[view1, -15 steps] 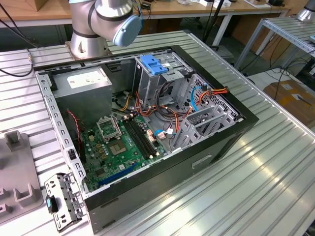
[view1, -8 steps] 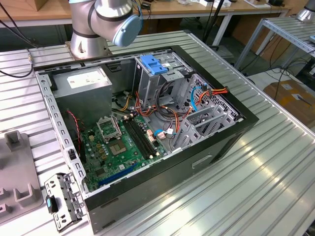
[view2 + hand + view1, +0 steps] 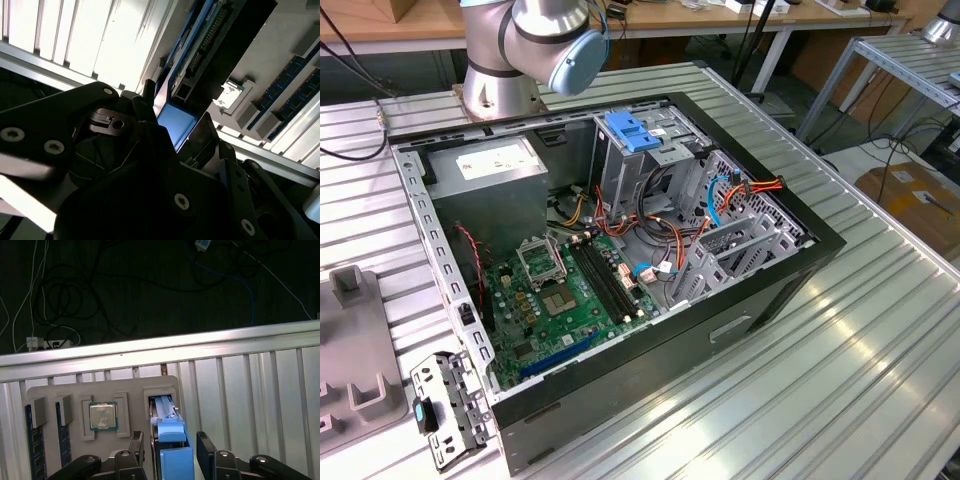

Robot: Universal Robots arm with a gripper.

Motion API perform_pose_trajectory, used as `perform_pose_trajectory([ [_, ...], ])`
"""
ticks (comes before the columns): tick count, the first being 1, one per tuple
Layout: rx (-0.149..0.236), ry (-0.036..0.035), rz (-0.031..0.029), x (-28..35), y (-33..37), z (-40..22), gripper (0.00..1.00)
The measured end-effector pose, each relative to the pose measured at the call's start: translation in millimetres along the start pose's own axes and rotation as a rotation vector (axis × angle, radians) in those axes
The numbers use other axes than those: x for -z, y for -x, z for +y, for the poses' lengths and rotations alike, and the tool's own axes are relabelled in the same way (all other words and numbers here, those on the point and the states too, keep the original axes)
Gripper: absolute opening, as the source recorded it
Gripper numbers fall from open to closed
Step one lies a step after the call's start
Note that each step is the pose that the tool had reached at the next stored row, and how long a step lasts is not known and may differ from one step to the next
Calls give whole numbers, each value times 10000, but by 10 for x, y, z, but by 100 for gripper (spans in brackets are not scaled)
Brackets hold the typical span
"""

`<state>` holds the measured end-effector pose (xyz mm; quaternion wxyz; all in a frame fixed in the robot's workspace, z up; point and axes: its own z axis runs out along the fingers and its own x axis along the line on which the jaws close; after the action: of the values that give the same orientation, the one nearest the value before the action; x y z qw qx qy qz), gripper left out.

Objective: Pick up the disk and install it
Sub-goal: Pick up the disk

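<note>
The disk (image 3: 167, 415) stands on edge in a slot of a grey holder tray (image 3: 135, 385), with a blue carrier around its near end. In both wrist views my gripper (image 3: 170, 446) straddles that blue end, one black finger (image 3: 137, 445) on each side. The second wrist view shows the disk (image 3: 200, 55) running away from the gripper (image 3: 175, 122), its connector edge visible. Narrow gaps remain between the fingers and the disk, so the gripper is open. The open computer case (image 3: 770, 290) lies on the table in the exterior view.
The tray also holds a processor chip (image 3: 103, 416) and memory sticks (image 3: 30, 440). Beyond it the ribbed table's rail (image 3: 200, 347) ends above a dark floor with cables. In the case are a drive cage with a blue latch (image 3: 635, 132), a power supply (image 3: 485, 165) and a motherboard (image 3: 560, 295).
</note>
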<state>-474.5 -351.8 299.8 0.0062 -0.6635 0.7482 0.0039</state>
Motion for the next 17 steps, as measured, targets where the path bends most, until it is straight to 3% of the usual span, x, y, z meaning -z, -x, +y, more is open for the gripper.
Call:
perform_pose_trajectory([
  [7, 1, 1, 1, -31, -1, 0, 54],
  [9, 1, 1, 1, -32, -1, 0, 53],
  [10, 1, 1, 1, -32, -1, 0, 45],
  [17, 1, 0, 1, -45, 6, 0, 45],
])
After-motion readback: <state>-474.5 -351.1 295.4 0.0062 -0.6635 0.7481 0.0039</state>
